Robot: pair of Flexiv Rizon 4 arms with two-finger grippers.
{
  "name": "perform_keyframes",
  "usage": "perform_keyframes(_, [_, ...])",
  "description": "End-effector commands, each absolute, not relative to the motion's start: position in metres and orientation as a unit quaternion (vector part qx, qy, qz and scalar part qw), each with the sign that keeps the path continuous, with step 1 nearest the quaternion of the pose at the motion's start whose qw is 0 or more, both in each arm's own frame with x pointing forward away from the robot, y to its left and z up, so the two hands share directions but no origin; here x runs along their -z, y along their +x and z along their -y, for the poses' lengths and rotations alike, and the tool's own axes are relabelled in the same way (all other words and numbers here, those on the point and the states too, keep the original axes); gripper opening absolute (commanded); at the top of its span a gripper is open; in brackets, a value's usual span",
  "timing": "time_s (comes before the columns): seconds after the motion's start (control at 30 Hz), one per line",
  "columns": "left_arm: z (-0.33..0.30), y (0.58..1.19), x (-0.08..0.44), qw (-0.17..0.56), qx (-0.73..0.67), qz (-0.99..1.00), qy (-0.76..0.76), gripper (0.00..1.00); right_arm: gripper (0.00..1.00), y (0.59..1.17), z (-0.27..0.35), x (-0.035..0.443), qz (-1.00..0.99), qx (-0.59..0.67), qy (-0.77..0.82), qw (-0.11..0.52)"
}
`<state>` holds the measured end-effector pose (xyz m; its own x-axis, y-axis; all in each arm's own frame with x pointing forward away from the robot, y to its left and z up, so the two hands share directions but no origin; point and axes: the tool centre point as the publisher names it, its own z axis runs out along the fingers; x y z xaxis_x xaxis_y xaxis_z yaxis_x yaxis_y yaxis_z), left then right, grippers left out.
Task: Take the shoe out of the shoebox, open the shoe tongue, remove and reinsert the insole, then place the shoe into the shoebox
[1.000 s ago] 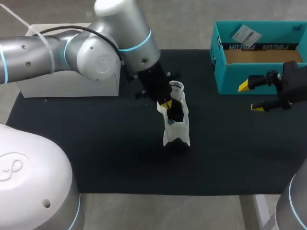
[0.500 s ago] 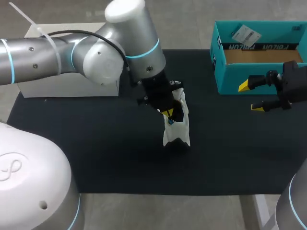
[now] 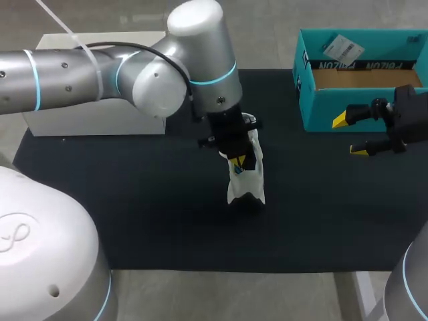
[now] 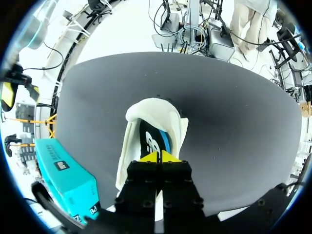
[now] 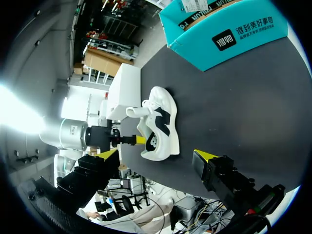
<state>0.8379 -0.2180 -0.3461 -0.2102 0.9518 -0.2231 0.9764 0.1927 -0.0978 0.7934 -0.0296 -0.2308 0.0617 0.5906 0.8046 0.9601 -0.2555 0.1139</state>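
At mid-surface the left fingers are pressed together, their tips inside the white shoe over its dark insole. The teal shoebox sits at the far right corner. Just in front of it, the right fingers hang spread apart.

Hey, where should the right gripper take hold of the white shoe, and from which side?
Probably the toe end of the shoe, pinched across its width from above, coming in from the right. The shoe stands on its sole and the left gripper fills its opening, so only the forefoot is free. The right gripper is open.
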Motion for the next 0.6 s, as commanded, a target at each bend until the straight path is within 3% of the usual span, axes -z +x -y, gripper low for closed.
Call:
perform_keyframes(0.03, [0.223,0.837,0.355,0.051,0.106,-0.769,0.628,0.0,1.0,0.793,0.029,0.231,0.562,0.39,-0.691,0.235])
perform_keyframes(0.6, [0.232,0.82,0.388,0.006,0.101,-0.763,0.639,0.0,1.0,0.793,0.029,0.231,0.562,0.39,-0.691,0.235])
